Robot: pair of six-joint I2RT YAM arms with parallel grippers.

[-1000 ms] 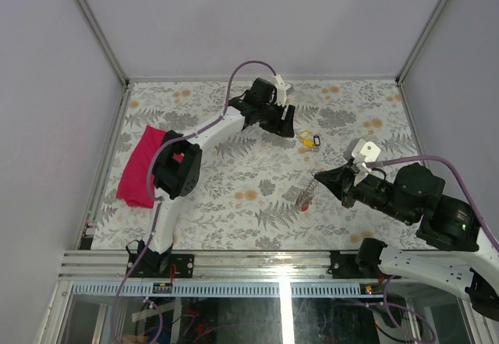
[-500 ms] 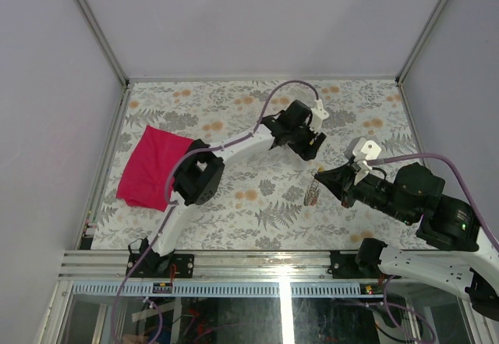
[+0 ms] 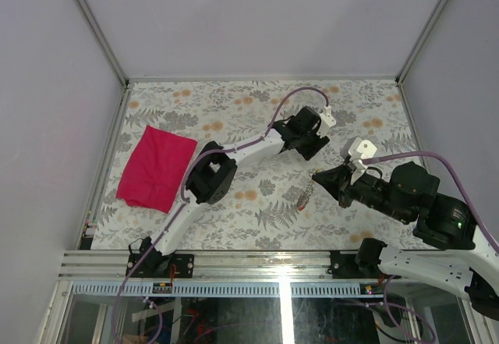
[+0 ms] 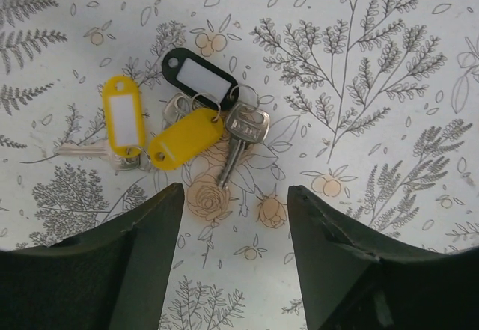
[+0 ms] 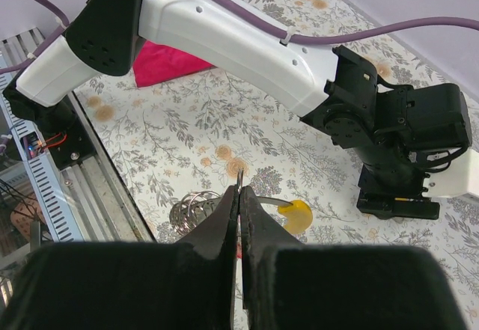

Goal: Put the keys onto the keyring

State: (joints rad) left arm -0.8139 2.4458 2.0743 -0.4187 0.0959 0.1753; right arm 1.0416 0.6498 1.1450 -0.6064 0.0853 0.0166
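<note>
A cluster of keys (image 4: 196, 124) lies on the floral table: a yellow tag (image 4: 123, 114), an orange-yellow tag (image 4: 185, 138), a black tag (image 4: 200, 69) and silver keys ringed to the tags. My left gripper (image 4: 236, 195) is open just above the table, with the cluster just beyond its fingertips. In the top view the left gripper (image 3: 312, 137) hides those keys. My right gripper (image 5: 239, 188) is shut on the thin grey keyring (image 5: 196, 209), which hangs below it with a yellow-capped key (image 5: 297, 215). In the top view the keyring (image 3: 306, 194) dangles under the right gripper (image 3: 316, 175).
A crimson cloth (image 3: 156, 166) lies at the table's left side. The left arm (image 5: 224, 38) stretches across the middle of the table, close behind the right gripper. A metal rail (image 3: 234, 262) runs along the near edge.
The left arm swung right and forward, off the crimson cloth, until its open gripper was over the key cluster. The right gripper stays shut on the keyring, almost unmoved.
</note>
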